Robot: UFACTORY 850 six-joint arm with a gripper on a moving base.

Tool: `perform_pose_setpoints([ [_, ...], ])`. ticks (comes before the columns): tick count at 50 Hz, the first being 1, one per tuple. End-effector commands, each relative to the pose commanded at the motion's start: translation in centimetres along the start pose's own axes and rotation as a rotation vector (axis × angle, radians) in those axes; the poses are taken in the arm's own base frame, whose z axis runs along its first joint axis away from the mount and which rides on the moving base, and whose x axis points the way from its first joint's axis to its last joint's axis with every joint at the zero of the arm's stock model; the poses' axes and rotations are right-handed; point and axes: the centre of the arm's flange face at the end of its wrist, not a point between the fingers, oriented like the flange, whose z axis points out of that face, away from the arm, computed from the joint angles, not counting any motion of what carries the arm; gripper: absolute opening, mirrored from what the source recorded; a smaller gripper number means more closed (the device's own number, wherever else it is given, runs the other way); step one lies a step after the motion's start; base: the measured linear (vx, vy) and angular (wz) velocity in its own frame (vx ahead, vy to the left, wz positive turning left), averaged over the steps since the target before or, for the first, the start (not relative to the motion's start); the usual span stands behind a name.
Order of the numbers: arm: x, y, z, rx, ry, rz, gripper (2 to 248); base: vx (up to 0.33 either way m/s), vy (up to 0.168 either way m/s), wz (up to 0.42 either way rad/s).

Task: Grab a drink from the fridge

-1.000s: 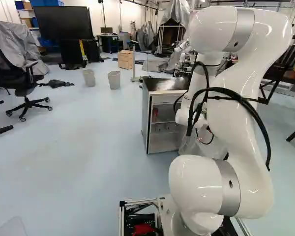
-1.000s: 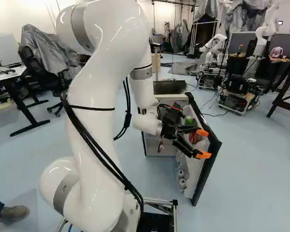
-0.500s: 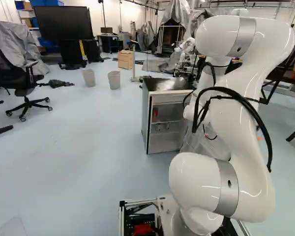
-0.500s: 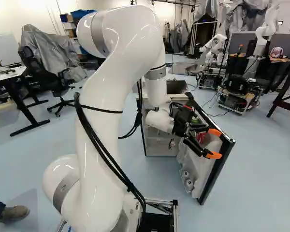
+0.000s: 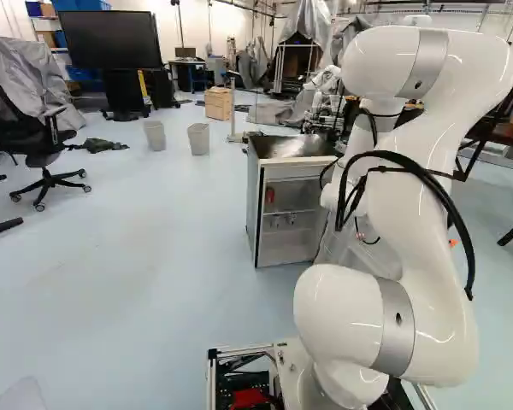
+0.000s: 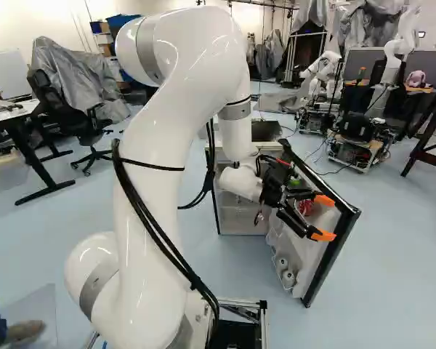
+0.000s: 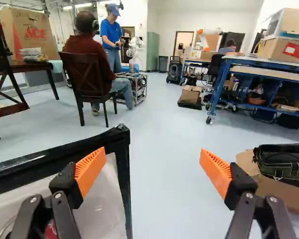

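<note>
In the right base view my gripper (image 6: 324, 217) stands open over the inner side of the swung-out fridge door (image 6: 333, 254). The wrist view shows the gripper (image 7: 152, 172) with its fingers wide apart and nothing held; one finger overlaps the door's corner (image 7: 120, 137), the other is out over the floor. A red can (image 6: 305, 208) and something green (image 6: 294, 180) sit in the door shelf, partly behind the gripper. The fridge (image 5: 278, 201) stands open in the left base view, with a red item (image 5: 270, 196) on an inside shelf.
Another robot (image 6: 321, 73) stands beyond the fridge. Two bins (image 5: 198, 138) and an office chair (image 5: 43, 137) are at the left of the left base view. The wrist view shows a wooden chair (image 7: 87, 82), a blue workbench (image 7: 222, 82) and a bag (image 7: 284, 162).
The arm has shifted to the right in both base views, its gripper still open. The fridge door has swung further outward. The base has not moved.
</note>
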Motion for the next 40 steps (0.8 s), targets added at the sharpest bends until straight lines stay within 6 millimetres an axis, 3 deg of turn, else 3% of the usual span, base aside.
perform_pose_setpoints([
  [40, -0.5, 6.4, -5.3, 0.477, 0.044, -0.194, 247, 0.000, 0.000, 0.000],
])
